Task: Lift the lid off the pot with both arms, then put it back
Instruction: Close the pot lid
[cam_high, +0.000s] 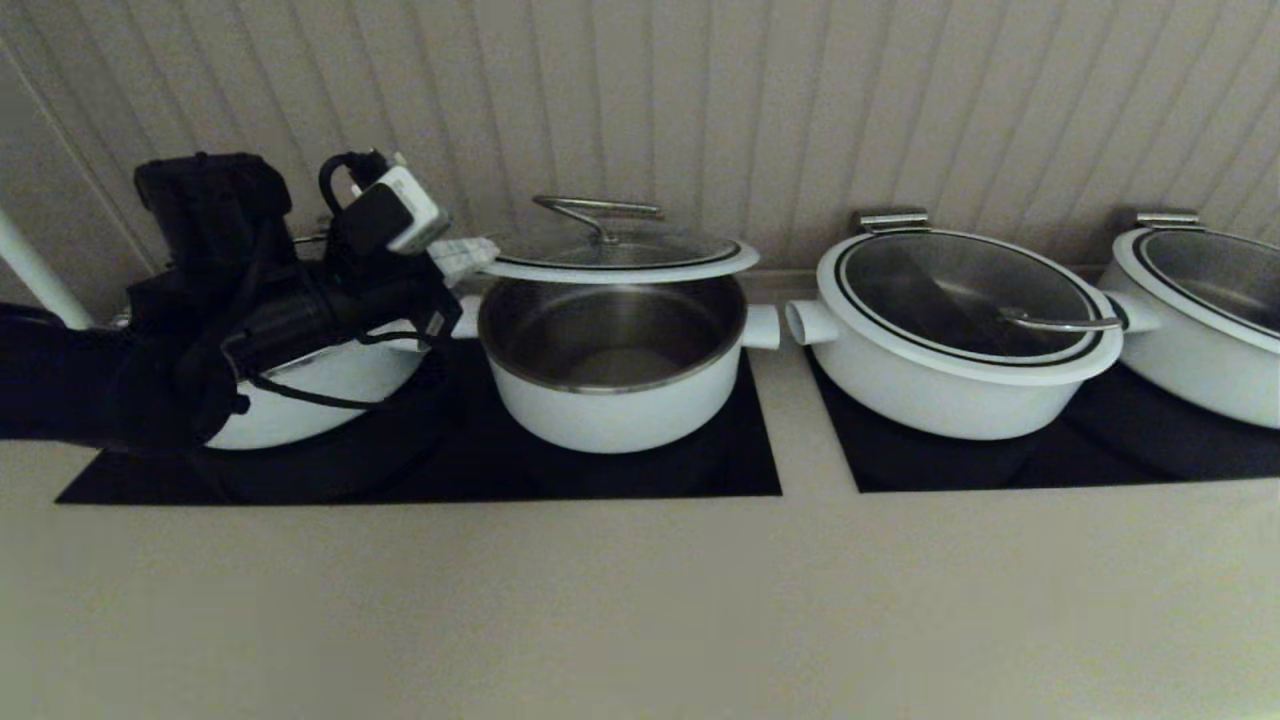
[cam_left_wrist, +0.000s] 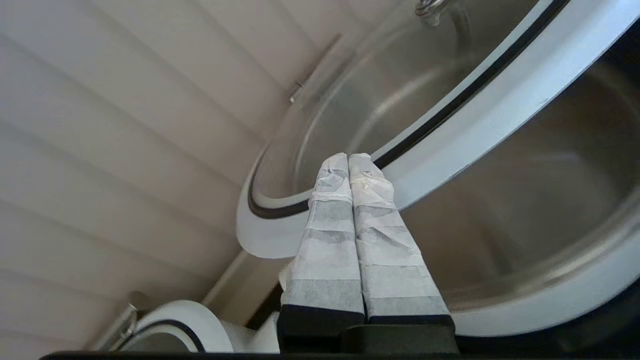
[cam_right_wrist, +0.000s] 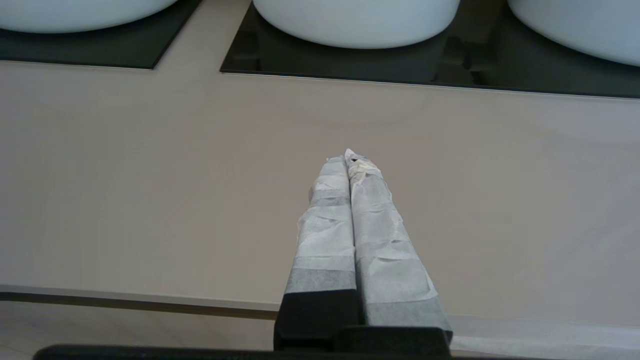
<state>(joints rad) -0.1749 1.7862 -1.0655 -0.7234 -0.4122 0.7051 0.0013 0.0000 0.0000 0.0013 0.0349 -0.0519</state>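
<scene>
The lid (cam_high: 620, 264) hangs raised above the pot (cam_high: 610, 400), near level, its steel bar handle (cam_high: 600, 210) on top. The pot's steel inside is open to view. My left gripper (cam_high: 468, 255) is shut, its pale tips touching the lid's left rim. In the left wrist view the shut gripper (cam_left_wrist: 348, 157) lies across the lid's white rim (cam_left_wrist: 475, 115), with the pot's inside (cam_left_wrist: 525, 200) beyond; I cannot tell whether the tips sit under the rim. My right gripper (cam_right_wrist: 348, 157) is shut and empty over the beige counter, out of the head view.
A wider lidded pot (cam_high: 950, 370) stands right of the pot, another (cam_high: 1200, 320) at the far right, and one (cam_high: 330, 390) behind my left arm. All stand on black cooktops (cam_high: 760, 470) against a ribbed wall. The beige counter (cam_high: 640, 600) runs along the front.
</scene>
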